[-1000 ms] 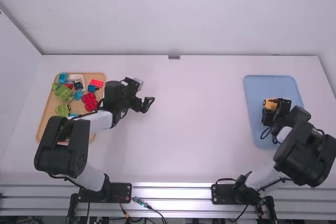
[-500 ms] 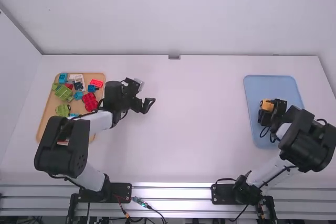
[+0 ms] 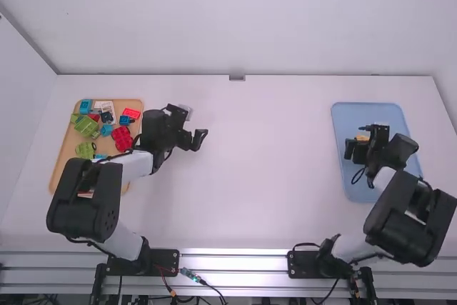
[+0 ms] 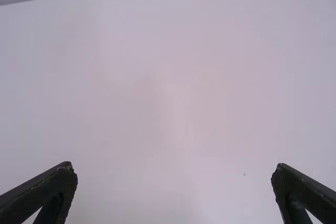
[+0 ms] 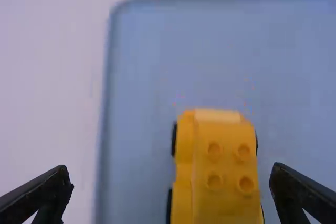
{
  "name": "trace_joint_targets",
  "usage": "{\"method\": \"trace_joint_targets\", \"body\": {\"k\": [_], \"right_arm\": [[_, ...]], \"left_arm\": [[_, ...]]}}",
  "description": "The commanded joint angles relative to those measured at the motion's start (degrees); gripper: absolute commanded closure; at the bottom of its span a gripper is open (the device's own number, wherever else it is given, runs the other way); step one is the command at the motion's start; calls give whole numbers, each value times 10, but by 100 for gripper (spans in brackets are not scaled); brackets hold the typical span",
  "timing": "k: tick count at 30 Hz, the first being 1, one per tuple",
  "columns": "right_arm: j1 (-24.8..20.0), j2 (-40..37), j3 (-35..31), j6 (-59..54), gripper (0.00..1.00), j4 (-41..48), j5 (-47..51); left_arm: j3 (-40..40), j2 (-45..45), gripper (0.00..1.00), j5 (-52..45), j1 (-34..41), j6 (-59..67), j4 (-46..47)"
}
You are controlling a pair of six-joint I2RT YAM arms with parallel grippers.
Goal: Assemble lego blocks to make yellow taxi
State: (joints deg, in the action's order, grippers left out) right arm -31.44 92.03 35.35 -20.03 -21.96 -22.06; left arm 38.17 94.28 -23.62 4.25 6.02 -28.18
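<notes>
"See the yellow car (image 5: 226, 174)?"

"Sits studs up in the blue tray (image 5: 152, 45), near the right tool (image 3: 363, 141) with fingers spread."

"And with the left tool (image 3: 193, 124)?"

"Hovers over the surface (image 3: 271, 176), fingers wide apart."

Table (image 3: 250, 176): smooth, matt white. Blue tray (image 5: 142, 51): smooth, plastic by its look, low sheen. Yellow toy car (image 5: 202, 203): smooth moulded plastic, soft gloss, raised round studs on top. Red block (image 3: 123, 138) and green block (image 3: 87, 126): studded plastic. Left gripper (image 3: 194, 123) and right gripper (image 3: 359, 141): fingers matt black, slightly rough along the edges. Rail (image 3: 232, 261) nearest me: bare metal, ridged, shiny.
</notes>
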Motion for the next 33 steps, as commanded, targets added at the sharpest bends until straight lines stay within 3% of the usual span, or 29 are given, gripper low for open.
{"method": "trace_joint_targets", "body": {"k": [1, 10, 19, 33], "right_arm": [[21, -49, -18, 23, 1, -2, 6], [120, -194, -59, 52, 1, 4, 15], [226, -248, -124, 48, 1, -61, 65], [314, -356, -234, 155, 20, 40, 178]], "left_arm": [[-7, -13, 1, 29, 2, -29, -3], [-7, -60, 1, 73, 3, -27, 25], [-72, -138, 1, 112, 3, -29, -7], [-178, -244, 19, 213, -43, -60, 88]]}}
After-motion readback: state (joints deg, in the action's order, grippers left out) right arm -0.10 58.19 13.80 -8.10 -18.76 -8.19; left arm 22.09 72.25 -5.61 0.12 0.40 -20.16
